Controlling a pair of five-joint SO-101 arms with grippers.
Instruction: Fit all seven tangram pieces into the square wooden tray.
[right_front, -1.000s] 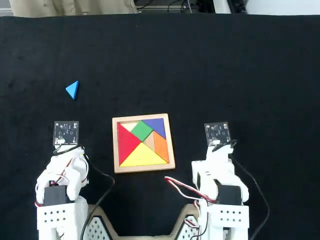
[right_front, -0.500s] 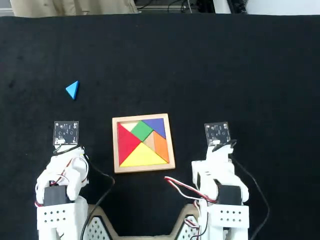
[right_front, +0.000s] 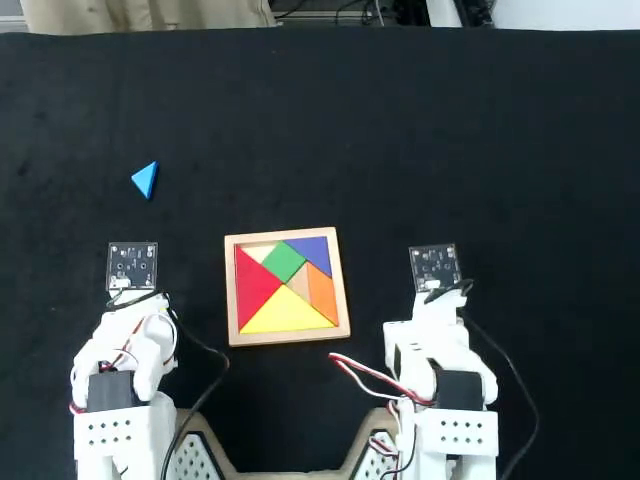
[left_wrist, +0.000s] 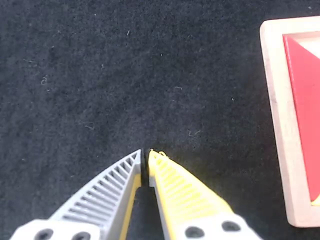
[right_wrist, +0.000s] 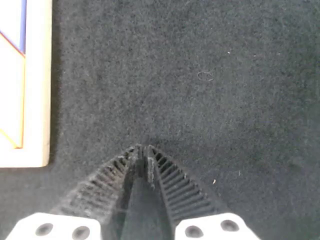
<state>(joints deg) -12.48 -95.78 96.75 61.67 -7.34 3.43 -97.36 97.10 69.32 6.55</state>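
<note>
The square wooden tray (right_front: 231, 290) lies between the two arms, holding red, yellow, green, dark blue and orange pieces, with bare wood at two spots. A small blue triangle (right_front: 146, 180) lies apart on the black cloth, far left of the tray and beyond the left arm. My left gripper (left_wrist: 148, 152) is shut and empty over bare cloth, with the tray's edge (left_wrist: 274, 100) and the red piece (left_wrist: 303, 95) beside it. My right gripper (right_wrist: 142, 148) is shut and empty over the cloth, the tray's edge (right_wrist: 37, 80) close by.
Both arms sit folded at the near edge of the table, the left (right_front: 130, 340) and right (right_front: 437, 340) flanking the tray. Black cloth (right_front: 450, 130) covers the whole table, with wide free room beyond the tray.
</note>
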